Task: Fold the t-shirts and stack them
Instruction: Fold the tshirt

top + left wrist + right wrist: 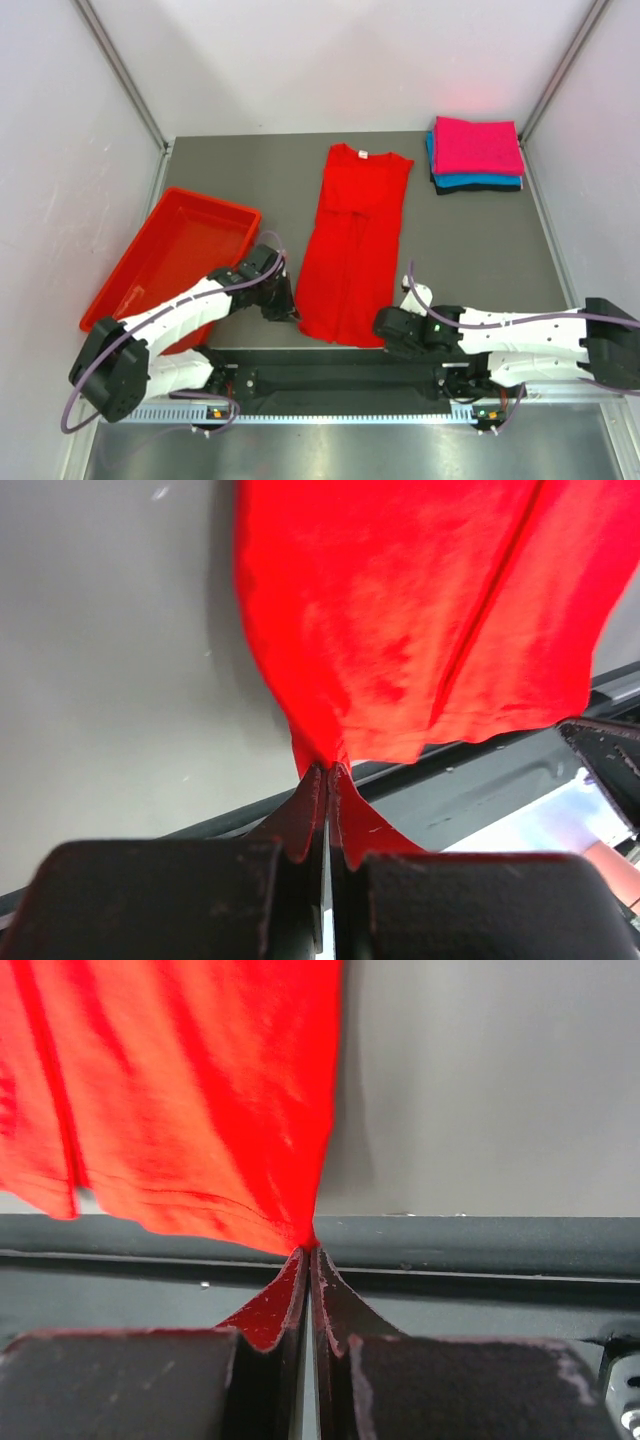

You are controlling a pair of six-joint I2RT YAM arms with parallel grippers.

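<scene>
**Both end effectors pinch the near hem of the red t-shirt**

From the overhead camera, the red t-shirt (352, 245) lies in a long narrow strip down the middle of the grey desk (470, 250), collar at the far end and hem toward the arms. The left end effector (287, 310) sits at the hem's near left corner, and the right end effector (384, 326) at its near right corner. At the far right corner of the desk a folded stack rests well apart from them: the magenta t-shirt (478, 145) on top, the teal t-shirt (470, 181) under it, and the black t-shirt (478, 189) at the bottom. A red plastic tray (175, 200) stands at the left, tilted against the left arm.

In the left wrist view, the left end effector (328, 770) has its fingers pressed together on a point of the red t-shirt (420, 610), the cloth spreading away over the desk (110, 630).

In the right wrist view, the right end effector (310, 1250) is likewise clamped on a corner of the red t-shirt (180, 1090), which fans out to the left over the desk (490, 1080).
</scene>
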